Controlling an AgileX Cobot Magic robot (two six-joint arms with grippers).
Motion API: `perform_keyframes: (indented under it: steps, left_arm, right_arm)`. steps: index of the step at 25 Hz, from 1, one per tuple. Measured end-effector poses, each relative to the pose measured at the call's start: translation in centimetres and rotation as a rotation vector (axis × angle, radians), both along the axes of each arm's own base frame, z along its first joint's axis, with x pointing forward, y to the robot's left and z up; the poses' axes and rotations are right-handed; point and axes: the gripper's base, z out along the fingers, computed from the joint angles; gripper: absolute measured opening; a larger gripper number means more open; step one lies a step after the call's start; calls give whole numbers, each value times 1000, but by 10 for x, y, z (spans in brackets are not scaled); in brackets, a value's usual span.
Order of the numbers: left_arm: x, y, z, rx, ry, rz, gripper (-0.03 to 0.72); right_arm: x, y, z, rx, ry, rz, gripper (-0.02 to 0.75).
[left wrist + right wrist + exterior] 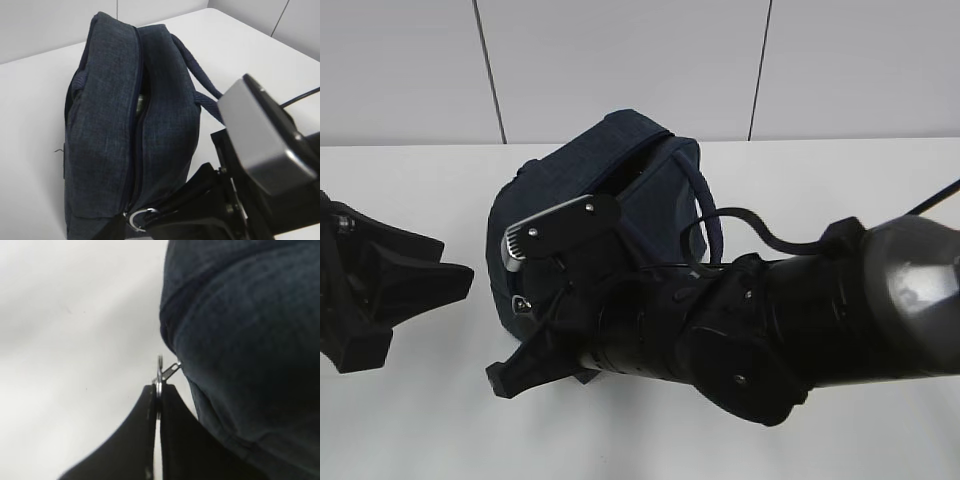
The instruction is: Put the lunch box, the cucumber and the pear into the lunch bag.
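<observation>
The dark navy lunch bag lies on the white table, with its zipper seam running along the top, gaping slightly in the middle. My right gripper reaches across to the bag's near end and is shut on the metal ring pull, which also shows in the left wrist view. My left gripper sits at the left edge, open and empty, apart from the bag. The lunch box, cucumber and pear are out of view.
The right arm crosses the front of the table and hides the bag's lower half. The bag's rope handle loops out on its right side. A grey wall stands behind the table.
</observation>
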Motion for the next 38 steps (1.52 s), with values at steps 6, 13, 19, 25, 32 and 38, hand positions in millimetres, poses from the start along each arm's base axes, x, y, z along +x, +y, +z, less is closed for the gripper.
perform_keyframes:
  steps: [6,13,19,25,32,38]
  left_arm:
    - [0,0,0,3,-4,5,287]
    - [0,1,0,8,-6,2,287]
    - [0,1,0,9,-6,2,287]
    - [0,0,0,9,-5,0,287]
    - [5,-1,-9,23,36,-1,287]
    - [16,-4,-23,80,65,-38,287]
  right_arm:
    - [-3,-3,16,5,-19,11,0]
    - [-6,-6,39,20,-93,49,0]
    - [-6,-6,57,8,-172,84,0]
    - [-2,-6,79,8,-226,62,0]
    - [0,-13,94,-42,-299,26,0]
    - [2,-21,105,-57,-328,-41,0]
